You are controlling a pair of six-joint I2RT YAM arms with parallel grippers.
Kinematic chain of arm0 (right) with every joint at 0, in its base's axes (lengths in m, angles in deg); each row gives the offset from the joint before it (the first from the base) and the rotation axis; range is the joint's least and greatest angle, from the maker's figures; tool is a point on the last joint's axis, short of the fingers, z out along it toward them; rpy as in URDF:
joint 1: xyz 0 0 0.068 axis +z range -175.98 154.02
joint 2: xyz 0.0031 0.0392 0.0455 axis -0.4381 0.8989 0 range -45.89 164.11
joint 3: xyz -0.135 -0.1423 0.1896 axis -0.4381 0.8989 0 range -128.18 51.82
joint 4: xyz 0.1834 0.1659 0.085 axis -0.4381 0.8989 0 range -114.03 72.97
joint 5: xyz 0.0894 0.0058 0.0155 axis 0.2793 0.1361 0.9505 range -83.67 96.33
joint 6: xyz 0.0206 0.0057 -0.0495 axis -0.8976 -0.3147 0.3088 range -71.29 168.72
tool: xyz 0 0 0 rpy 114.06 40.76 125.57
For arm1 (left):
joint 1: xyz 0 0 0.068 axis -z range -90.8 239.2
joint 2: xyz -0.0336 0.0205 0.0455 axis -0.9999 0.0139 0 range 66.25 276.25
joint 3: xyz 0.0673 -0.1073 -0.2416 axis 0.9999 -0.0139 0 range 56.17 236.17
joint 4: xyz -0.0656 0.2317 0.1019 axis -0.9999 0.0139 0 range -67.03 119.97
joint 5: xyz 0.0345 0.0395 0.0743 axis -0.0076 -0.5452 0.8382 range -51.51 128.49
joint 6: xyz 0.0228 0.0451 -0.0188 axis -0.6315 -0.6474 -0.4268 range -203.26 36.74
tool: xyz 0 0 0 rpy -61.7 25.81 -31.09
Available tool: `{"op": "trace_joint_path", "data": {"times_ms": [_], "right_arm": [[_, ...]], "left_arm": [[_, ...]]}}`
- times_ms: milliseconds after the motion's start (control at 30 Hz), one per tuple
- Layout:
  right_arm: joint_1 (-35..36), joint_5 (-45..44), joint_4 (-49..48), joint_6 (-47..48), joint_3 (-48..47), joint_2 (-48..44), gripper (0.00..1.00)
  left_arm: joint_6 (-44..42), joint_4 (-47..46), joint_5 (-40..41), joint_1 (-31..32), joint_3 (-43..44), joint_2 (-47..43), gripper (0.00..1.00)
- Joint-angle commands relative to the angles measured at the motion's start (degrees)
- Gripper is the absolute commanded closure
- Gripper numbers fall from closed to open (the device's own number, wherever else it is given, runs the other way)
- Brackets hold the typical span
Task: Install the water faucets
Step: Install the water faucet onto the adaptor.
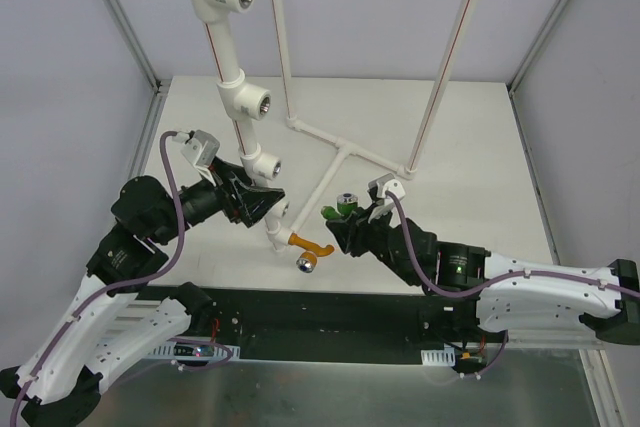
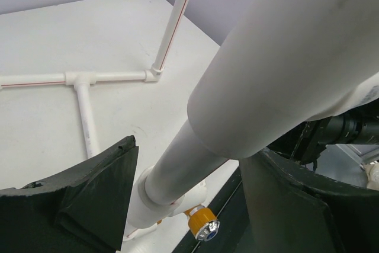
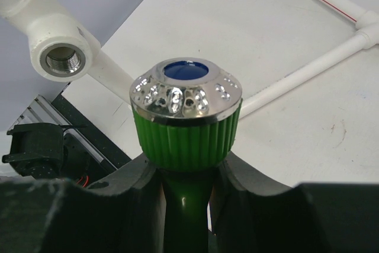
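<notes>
My right gripper [image 1: 345,222] [image 3: 186,173] is shut on the green faucet [image 1: 343,205] [image 3: 186,117], gripping its stem below the ribbed knob, silver end up. It hangs right of the upright white pipe [image 1: 235,67] [image 2: 195,158]. That pipe carries open threaded tee fittings [image 1: 258,100] [image 3: 59,57]. The orange faucet [image 1: 303,244] [image 2: 204,222] sticks out of the lowest fitting by the table. My left gripper [image 1: 270,209] [image 2: 192,149] is open. Its fingers [image 2: 89,199] stand either side of the pipe's lower part, with a gap on the left.
A flat white pipe frame [image 1: 340,152] lies on the table behind the grippers. Two thin pipes [image 1: 450,47] rise from it. Grey walls close in the left, right and back. A black base strip [image 1: 330,312] runs along the near edge.
</notes>
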State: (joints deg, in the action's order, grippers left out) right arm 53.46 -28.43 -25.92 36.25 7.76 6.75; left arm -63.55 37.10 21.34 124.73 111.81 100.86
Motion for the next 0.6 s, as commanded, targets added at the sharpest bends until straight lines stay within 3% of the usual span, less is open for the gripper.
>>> {"op": "trace_joint_path", "data": {"times_ms": [0,567], "right_arm": [[0.3,-1.4,-0.7,0.2,0.2,-2.2,1.00],[0.3,-2.1,-2.4,2.2,-0.8,-1.6,1.00]], "left_arm": [[2.1,-5.4,-2.5,-0.3,-0.8,-0.1,0.31],[4.7,-6.8,-3.5,-0.3,-1.8,0.1,0.31]]}}
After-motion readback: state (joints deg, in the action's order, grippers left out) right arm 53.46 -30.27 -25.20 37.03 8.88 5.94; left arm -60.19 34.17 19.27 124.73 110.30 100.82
